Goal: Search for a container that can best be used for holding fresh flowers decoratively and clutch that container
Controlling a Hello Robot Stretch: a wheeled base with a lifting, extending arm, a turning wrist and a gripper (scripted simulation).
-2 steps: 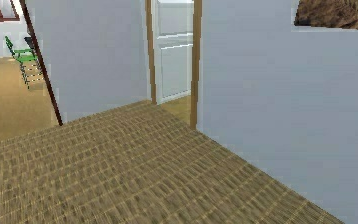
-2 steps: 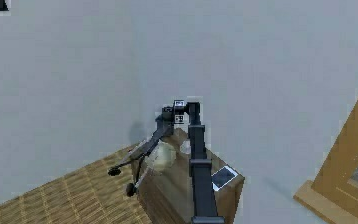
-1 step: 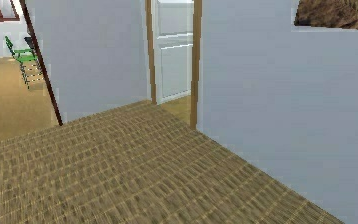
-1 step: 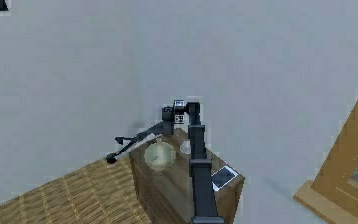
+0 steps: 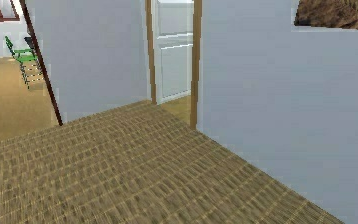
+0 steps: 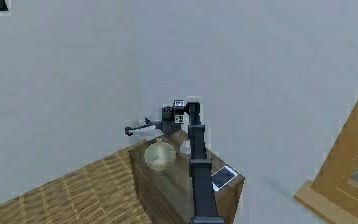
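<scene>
Arm side view, middle: my claw holds nothing, just wall behind it. Below it, a pale round thing sits on the tabletop.

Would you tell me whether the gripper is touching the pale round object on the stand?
Cannot tell: the arm side view shows the gripper near the pale round object, without depth to judge.
</scene>
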